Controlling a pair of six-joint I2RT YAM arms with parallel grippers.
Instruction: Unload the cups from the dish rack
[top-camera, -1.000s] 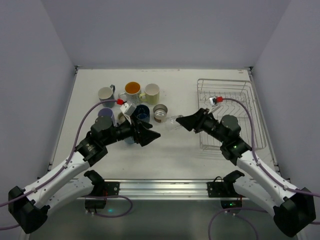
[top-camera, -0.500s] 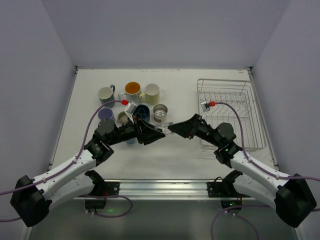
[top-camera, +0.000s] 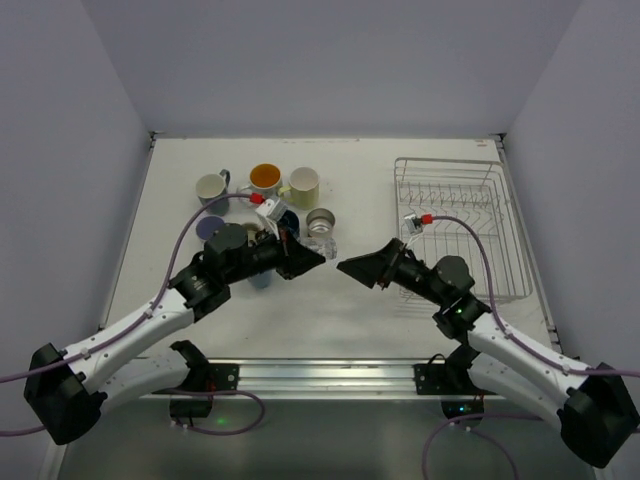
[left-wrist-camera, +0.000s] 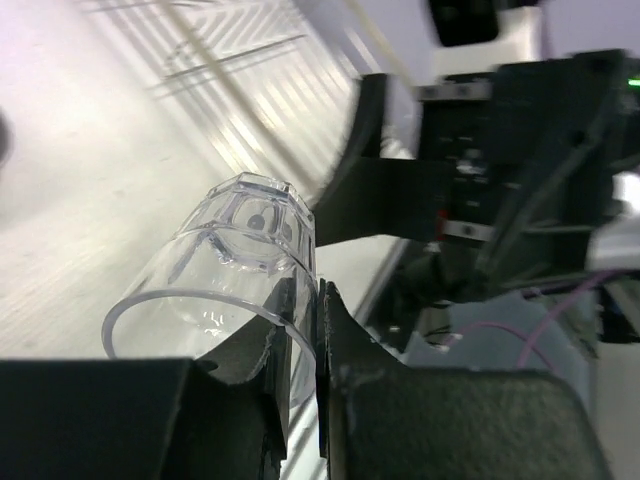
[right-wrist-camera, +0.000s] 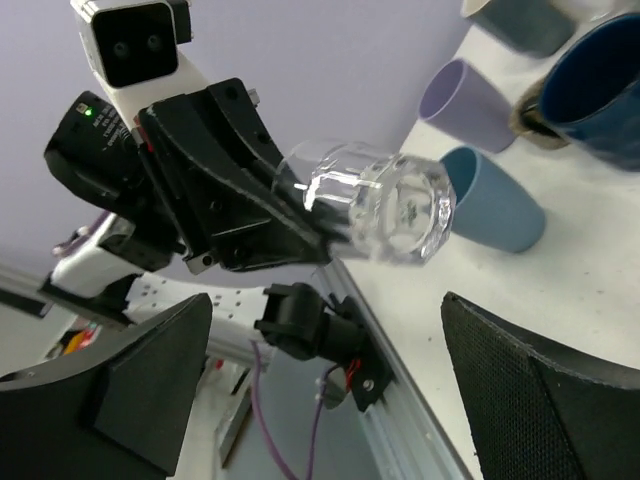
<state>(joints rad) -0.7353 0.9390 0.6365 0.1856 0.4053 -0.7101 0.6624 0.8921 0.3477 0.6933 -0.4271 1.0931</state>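
The left arm (top-camera: 150, 315) bends up from its near corner and points right, toward the middle of the surface (top-camera: 350, 170). The left fingers (left-wrist-camera: 350, 400) pinch tight on the rim of the clear glass cup (left-wrist-camera: 225, 285), which is held on its side. The right arm (top-camera: 520, 350) points left at it. The right fingers (right-wrist-camera: 540, 400) are spread wide and hold nothing. The dish rack (top-camera: 450, 180) sits far right. The other cups (top-camera: 265, 180) stand together on the left.
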